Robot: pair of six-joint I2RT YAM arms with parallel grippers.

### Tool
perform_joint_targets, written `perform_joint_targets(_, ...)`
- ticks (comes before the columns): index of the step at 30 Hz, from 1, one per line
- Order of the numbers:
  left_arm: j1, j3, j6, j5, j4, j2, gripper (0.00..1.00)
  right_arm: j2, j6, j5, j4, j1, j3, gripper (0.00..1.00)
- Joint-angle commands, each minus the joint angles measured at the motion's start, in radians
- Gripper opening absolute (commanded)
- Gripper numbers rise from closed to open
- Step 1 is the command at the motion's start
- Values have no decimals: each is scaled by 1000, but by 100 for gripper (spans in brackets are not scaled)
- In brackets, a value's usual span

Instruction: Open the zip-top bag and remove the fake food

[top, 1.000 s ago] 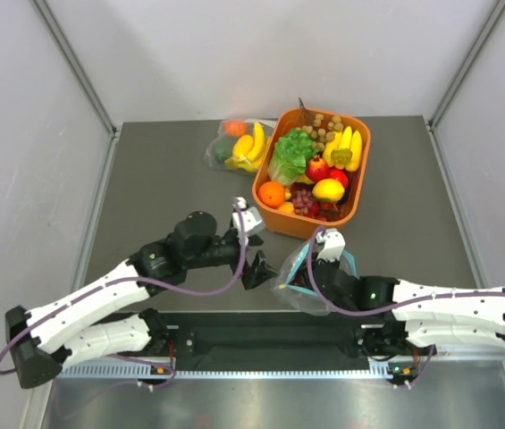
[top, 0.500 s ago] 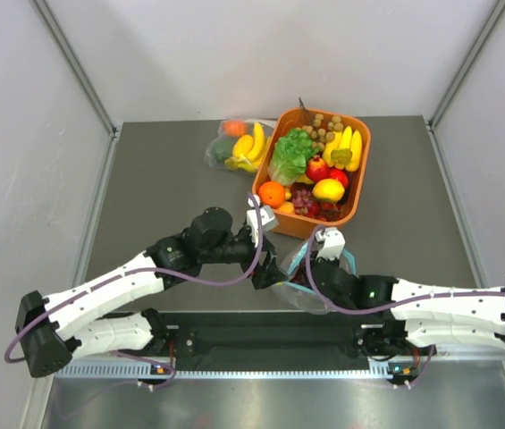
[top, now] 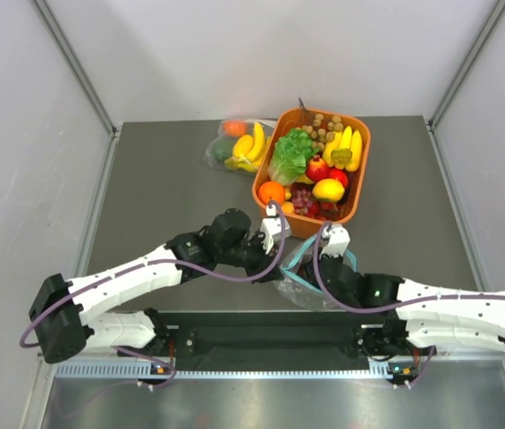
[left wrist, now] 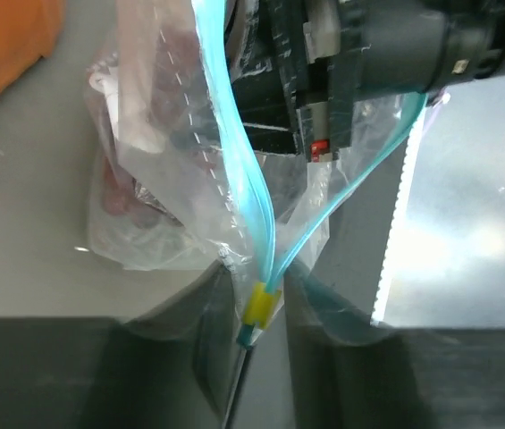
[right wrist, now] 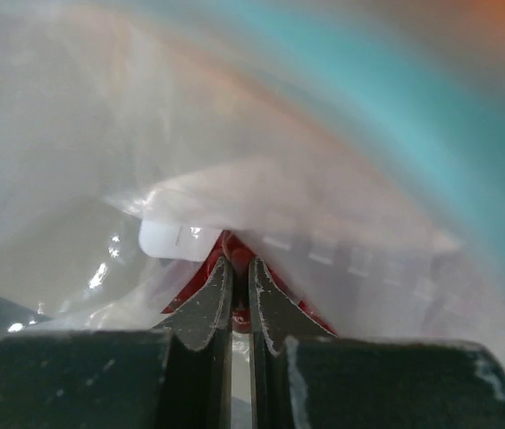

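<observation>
The zip-top bag (top: 295,284) hangs crumpled between my two grippers near the table's front edge, its teal zip strip (left wrist: 239,161) parted into a V. My left gripper (left wrist: 259,273) is shut on the bag's corner, with the yellow slider (left wrist: 261,306) between its fingers. In the top view that gripper (top: 279,259) sits at the bag's left side. My right gripper (right wrist: 241,264) is shut on a fold of the clear plastic (right wrist: 234,134). Red fake food (right wrist: 234,308) shows just behind its tips. Reddish fake food (left wrist: 118,192) lies low in the bag.
An orange bin (top: 357,192) full of plastic fruit and lettuce stands just behind the bag. A second clear bag with yellow bananas (top: 239,147) lies to the bin's left. The metal rail (top: 270,366) with both arm bases runs along the near edge.
My left arm has swung right, up to the bag, and its jaws have gone from wide open to closed round the slider corner. The right gripper kept its hold.
</observation>
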Motion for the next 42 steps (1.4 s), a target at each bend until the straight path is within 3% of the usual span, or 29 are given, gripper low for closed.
perform_joint_targets(1,-3,52,26,25,-7,8,14,-60,-17,2,46,-12,22,0)
perform_joint_targets(4,-4,61,43,15,-27,17,1,-148,-14,-13,43,-12,8,0)
perform_joint_targets(7,-4,61,55,-13,-44,21,0,-299,-14,-19,49,-11,-5,0)
perform_joint_targets(14,-3,66,68,-39,-54,31,0,-481,-26,-33,35,-11,5,0)
perform_joint_targets(20,-4,66,63,-134,-67,31,0,-539,-26,-36,-31,-12,22,0)
perform_joint_targets(30,17,69,42,-291,-79,37,0,-561,-8,-196,-80,-12,21,0)
perform_joint_targets(35,46,80,26,-295,-90,70,0,-558,-17,-297,-33,-12,24,0)
perform_joint_targets(42,54,89,37,-255,-107,113,0,-556,-51,-299,58,-12,30,0)
